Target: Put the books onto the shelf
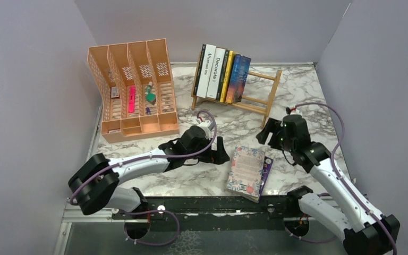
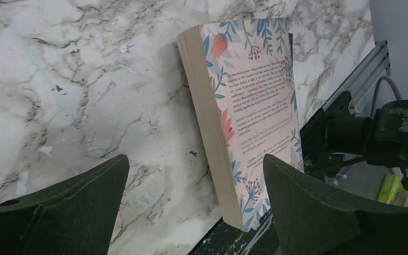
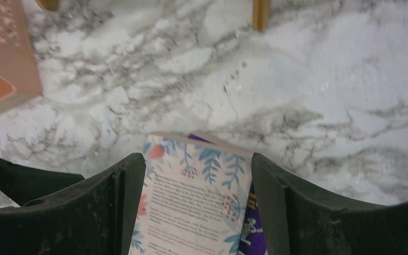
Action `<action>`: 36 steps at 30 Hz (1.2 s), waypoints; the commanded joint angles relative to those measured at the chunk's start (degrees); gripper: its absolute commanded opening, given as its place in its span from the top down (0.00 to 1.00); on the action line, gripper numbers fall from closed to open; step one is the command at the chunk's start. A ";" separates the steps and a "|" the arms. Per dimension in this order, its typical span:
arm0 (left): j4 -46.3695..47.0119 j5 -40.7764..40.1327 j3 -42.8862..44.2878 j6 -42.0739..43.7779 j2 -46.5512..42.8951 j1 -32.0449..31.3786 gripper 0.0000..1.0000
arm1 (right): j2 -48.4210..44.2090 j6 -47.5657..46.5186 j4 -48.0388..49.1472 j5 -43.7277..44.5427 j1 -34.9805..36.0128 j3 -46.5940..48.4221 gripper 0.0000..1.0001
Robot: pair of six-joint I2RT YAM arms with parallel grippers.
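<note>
floral book (image 1: 247,172): lies flat on the marble table (image 1: 202,180) at its near edge, between the two arms; its near end reaches past the table edge; not yet on the shelf
purple edge (image 1: 267,164): shows along the book's right side; i cannot tell whether it is the book's own cover or something under it
long axis: runs near to far, the far end leaning slightly right; the page block faces left
left gripper (image 1: 223,151): just left of the book, pointing right at its long page edge; fingers spread wide, empty, not touching it
right gripper (image 1: 265,137): just beyond the book's far right corner, looking down on the far short end; fingers parted, nothing in them; in the right wrist view that end sits between them, seemingly lower
nearer arm: both are close; the left looks better lined up with the long side, the right with the short end
coming move, as a judgement: the book is too wide to pinch flat across its cover, so it likely needs an edge lifted or a grip on the overhanging end
shelf (image 1: 268,87): far, right of centre, well apart from the floral book; its right end looks free
shelved books (image 1: 219,74): stand in a row at the shelf's left, leaning slightly right
orange organiser (image 1: 133,90): far left, no part in this
</note>
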 commanded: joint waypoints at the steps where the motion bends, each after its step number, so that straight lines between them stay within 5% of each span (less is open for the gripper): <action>1: 8.49 6.74 1.07 -2.87 7.01 -0.59 0.05 | -4.85 6.45 -2.87 -1.67 0.22 -8.07 0.23; 10: 10.55 8.09 3.49 -4.88 15.99 -0.96 0.12 | -6.02 12.15 2.03 -7.57 0.20 -17.73 0.25; 22: 17.70 12.07 5.06 -8.95 23.52 -1.48 0.41 | -2.51 15.64 13.19 -22.69 0.26 -24.16 0.42; 36: 29.40 12.10 -2.05 -16.25 15.86 -1.78 0.56 | -4.79 19.53 24.07 -29.88 0.25 -30.42 0.50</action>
